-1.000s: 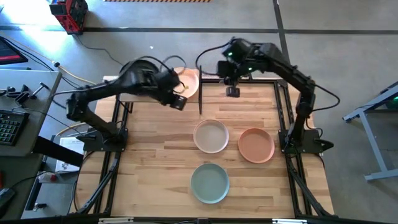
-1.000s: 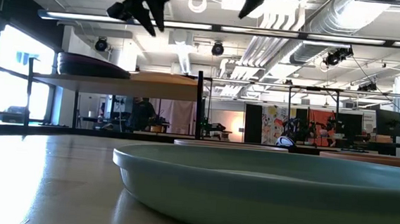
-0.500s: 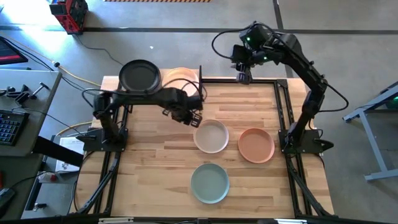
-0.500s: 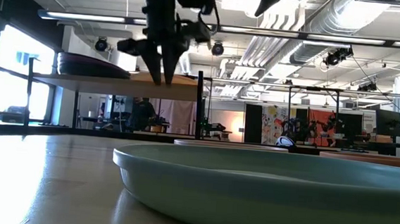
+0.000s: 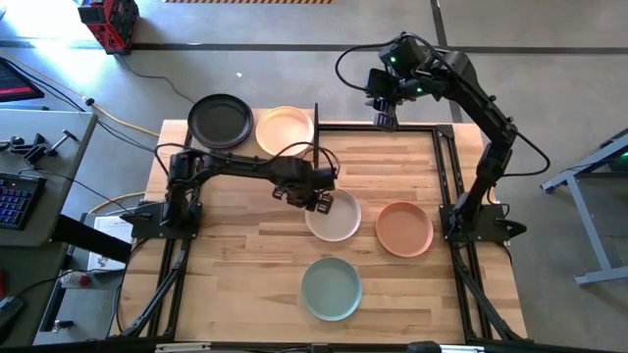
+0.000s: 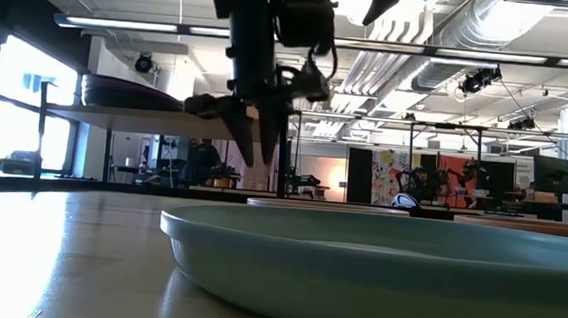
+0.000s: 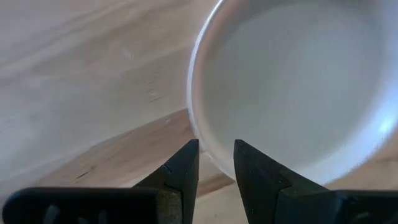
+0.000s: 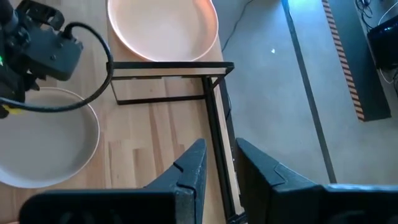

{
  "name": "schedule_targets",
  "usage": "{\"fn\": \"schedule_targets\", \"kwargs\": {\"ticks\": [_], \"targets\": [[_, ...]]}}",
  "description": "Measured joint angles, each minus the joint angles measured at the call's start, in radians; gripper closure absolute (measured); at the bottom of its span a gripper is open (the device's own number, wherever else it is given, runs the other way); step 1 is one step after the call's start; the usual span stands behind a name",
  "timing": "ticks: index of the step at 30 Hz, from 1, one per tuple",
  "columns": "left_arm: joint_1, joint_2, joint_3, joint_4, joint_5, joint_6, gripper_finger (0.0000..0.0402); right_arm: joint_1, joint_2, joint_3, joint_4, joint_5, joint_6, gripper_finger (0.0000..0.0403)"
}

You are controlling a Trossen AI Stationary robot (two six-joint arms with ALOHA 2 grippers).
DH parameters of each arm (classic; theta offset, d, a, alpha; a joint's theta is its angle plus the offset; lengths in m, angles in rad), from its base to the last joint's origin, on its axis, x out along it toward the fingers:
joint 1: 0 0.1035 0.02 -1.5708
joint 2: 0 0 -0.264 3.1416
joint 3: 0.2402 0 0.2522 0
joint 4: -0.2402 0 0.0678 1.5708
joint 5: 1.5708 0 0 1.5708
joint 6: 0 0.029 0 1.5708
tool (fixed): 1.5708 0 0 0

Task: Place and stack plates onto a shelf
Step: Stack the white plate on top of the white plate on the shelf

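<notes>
On the tabletop lie a cream plate (image 5: 337,220), a terracotta plate (image 5: 404,228) and a sage green plate (image 5: 331,287). A black plate (image 5: 220,121) and a beige plate (image 5: 285,129) rest on the shelf (image 5: 251,150) at the far left. My left gripper (image 5: 316,199) points down, open, just over the cream plate's far-left rim (image 7: 198,127); the low view shows its fingertips (image 6: 260,157) still above the table. My right gripper (image 5: 386,119) hangs open, high over the table's far edge, with nothing between its fingers (image 8: 217,163).
The shelf's black upright bar (image 5: 316,142) stands just beyond the left gripper. Black frame rails (image 5: 444,167) run along the table's right side. Bare wood lies between the shelf and the near-left corner (image 5: 226,275).
My left gripper has swung from above the shelf toward the table's middle and come down over the cream plate's rim, turning as it went; the black plate on the shelf now shows. My right gripper has drifted toward the far right edge, then held still.
</notes>
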Motion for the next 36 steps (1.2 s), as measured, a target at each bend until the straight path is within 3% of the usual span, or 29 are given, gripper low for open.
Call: {"fn": "schedule_targets", "kwargs": {"ticks": [10, 36], "targets": [[-0.011, 0.090, 0.000, 0.039, 0.007, -0.035, 0.0312, 0.000, 0.000, 0.000, -0.007, 0.000, 0.000, 0.0341], [0.013, 0.074, 0.000, -0.028, -0.009, -0.035, 0.0312, 0.000, 0.000, 0.000, -0.020, -0.023, 0.000, 0.0341]]}}
